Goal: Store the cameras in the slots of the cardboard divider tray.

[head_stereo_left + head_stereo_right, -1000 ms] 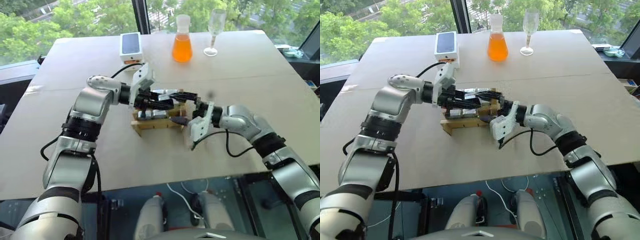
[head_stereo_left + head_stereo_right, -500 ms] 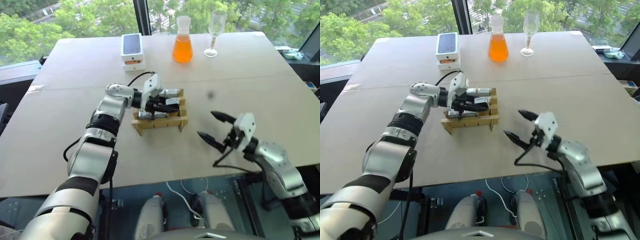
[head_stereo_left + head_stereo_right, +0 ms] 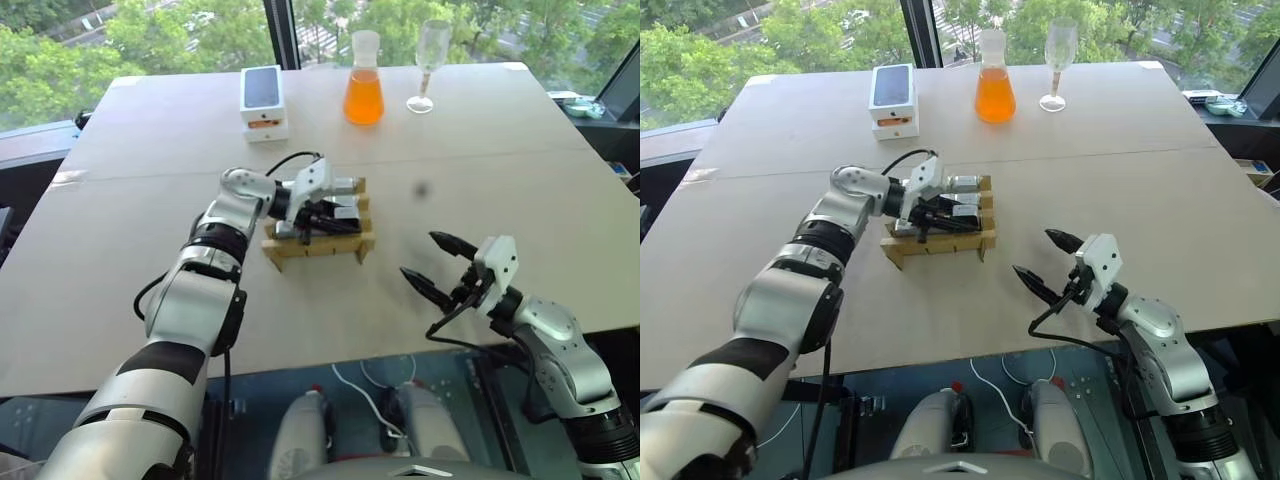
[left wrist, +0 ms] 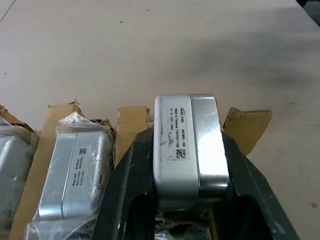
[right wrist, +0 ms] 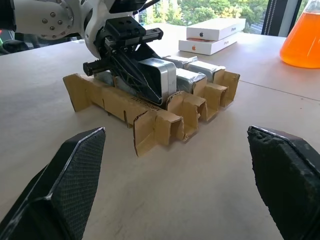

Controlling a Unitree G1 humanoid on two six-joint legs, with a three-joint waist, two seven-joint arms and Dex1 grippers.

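Right pincer (image 3: 437, 262) has withdrawn, agape and empty; left pincer (image 4: 187, 200) clamps camera (image 4: 189, 145) over tray (image 3: 318, 246)

phone boxes (image 3: 262, 103); orange flask (image 3: 364, 80); wineglass (image 3: 430, 62)

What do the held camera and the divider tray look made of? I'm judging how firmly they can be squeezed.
The camera in the left gripper looks like brushed silver metal, or metal-look plastic: smooth, with a dull sheen and a printed label. The tray is plain tan cardboard, matte, with torn, frayed edges, so it probably crushes easily.
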